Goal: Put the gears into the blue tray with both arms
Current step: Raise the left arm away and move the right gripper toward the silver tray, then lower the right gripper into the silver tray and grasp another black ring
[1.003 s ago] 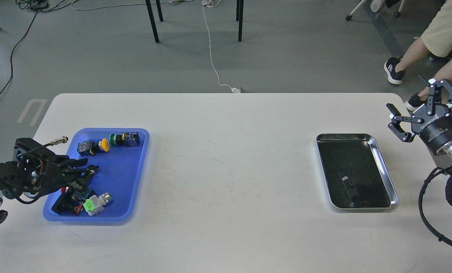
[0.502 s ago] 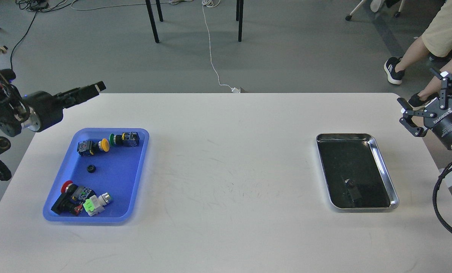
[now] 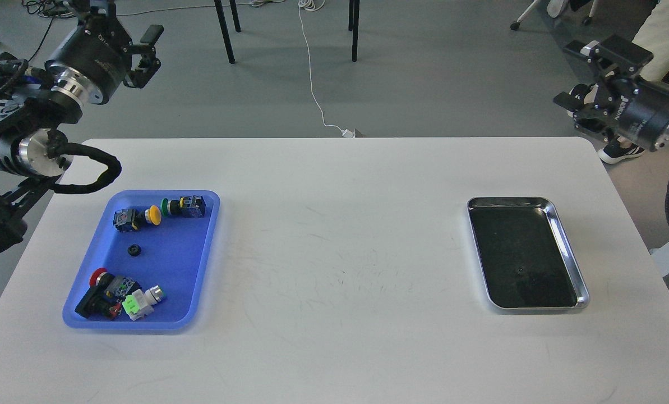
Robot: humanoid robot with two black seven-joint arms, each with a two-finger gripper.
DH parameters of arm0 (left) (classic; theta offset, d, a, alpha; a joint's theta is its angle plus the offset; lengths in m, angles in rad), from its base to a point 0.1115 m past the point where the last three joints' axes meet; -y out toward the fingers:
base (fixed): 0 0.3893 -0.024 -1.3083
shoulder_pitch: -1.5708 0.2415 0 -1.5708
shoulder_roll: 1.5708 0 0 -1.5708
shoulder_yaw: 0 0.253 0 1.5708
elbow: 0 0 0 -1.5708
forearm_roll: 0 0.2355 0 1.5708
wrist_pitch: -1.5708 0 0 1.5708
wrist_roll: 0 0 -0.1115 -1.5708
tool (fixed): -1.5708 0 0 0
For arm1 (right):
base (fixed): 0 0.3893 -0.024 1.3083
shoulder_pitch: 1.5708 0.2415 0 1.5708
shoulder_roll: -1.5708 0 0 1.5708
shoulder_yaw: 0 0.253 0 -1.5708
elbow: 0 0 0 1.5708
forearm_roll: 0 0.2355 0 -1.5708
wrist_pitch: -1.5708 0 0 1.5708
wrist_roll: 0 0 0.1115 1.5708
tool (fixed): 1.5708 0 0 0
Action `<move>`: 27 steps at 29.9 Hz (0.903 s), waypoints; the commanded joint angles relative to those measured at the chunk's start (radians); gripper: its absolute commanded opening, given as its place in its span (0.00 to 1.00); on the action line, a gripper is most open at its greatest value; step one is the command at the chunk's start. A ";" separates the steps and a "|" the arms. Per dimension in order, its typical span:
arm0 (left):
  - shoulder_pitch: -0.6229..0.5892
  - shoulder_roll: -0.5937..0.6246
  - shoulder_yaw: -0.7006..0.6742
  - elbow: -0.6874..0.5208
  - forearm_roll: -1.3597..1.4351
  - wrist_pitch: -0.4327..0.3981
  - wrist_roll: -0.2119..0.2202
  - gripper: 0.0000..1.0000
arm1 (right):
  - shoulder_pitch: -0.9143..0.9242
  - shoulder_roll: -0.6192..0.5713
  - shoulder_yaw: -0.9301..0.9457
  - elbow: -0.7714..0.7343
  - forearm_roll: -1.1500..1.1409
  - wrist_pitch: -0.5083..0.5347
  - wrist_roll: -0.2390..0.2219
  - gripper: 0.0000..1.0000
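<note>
Nearest me, the shallow blue plastic tray (image 3: 199,269) holds one tiny black toothed gear (image 3: 134,250) on its bare middle, between clusters of colour-capped push-button switches (image 3: 120,295). The shiny steel tray (image 3: 571,247) sits well apart. My left claw (image 3: 122,32) and right claw (image 3: 589,78) hover released, grasping nothing; their white lettering is unreadable.
</note>
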 commanded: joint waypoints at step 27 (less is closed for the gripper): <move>0.117 -0.023 -0.126 0.002 -0.043 -0.122 0.004 0.98 | 0.409 0.112 -0.909 0.101 -0.982 0.000 0.078 0.97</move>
